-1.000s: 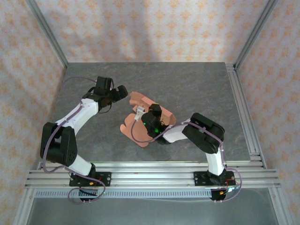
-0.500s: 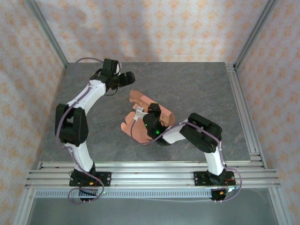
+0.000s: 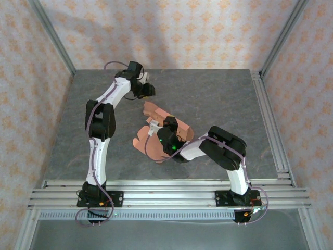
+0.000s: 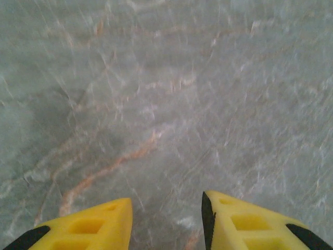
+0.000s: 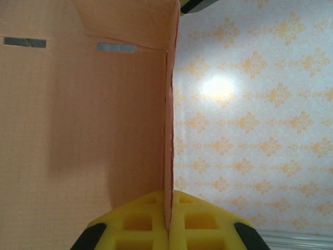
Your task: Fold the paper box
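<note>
We judge the task to be at an early to middle stage. The box [image 3: 152, 111] is not yet a closed shape: from above it looks mostly like a spread sheet with some flaps lifted. In the right wrist view one panel of the box [image 5: 78, 135] stands up against the patterned wall, and a flap at its top is bent inward. Two slots [image 5: 116, 48] in it are empty, so the tabs are probably not yet inserted. The other walls and the closing are left to do, as far as we can see.

The box lies near the middle of the surface [image 3: 223, 99], a little toward the near edge. Its long axis seems to run obliquely, from the far left toward the near right, but the right arm covers its middle, so we are not sure.

The right end effector [image 5: 169, 221] is clenched on the raised panel, with the card edge between its pads. The left end effector [image 4: 166, 219] is released, its jaws apart over bare surface, near the far edge and apart from the box.
</note>
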You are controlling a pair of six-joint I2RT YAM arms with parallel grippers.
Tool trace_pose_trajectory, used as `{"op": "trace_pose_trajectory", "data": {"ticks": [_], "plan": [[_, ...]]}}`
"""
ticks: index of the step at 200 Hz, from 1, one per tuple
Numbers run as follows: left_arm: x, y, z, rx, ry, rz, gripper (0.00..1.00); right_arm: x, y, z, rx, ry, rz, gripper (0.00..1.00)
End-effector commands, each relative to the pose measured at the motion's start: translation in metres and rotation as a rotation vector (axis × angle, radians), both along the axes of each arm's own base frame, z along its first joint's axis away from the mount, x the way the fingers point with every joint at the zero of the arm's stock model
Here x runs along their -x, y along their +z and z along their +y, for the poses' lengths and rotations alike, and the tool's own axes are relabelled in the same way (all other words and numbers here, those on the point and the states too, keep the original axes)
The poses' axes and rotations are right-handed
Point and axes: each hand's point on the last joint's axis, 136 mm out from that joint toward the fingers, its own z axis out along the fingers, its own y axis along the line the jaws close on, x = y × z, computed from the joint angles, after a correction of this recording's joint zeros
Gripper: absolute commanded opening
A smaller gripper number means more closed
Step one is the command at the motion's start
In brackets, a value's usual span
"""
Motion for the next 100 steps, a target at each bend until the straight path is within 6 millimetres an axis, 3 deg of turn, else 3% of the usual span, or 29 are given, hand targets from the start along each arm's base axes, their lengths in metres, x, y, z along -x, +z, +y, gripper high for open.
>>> {"op": "trace_pose_trajectory", "data": {"ticks": [1, 49, 100], "plan": [[0.021, 0.020, -0.002, 0.044, -0.076, 0.020, 0.40, 0.002, 0.001, 0.003, -0.018, 0.001, 0.012, 0.00], [0.057, 0.019, -0.001, 0.043, -0.155, 0.048, 0.40, 0.001, 0.001, 0.002, -0.026, 0.008, 0.020, 0.00], [0.078, 0.020, 0.002, 0.056, -0.145, 0.032, 0.41, -0.002, 0.005, 0.000, -0.028, -0.004, 0.020, 0.00]]}}
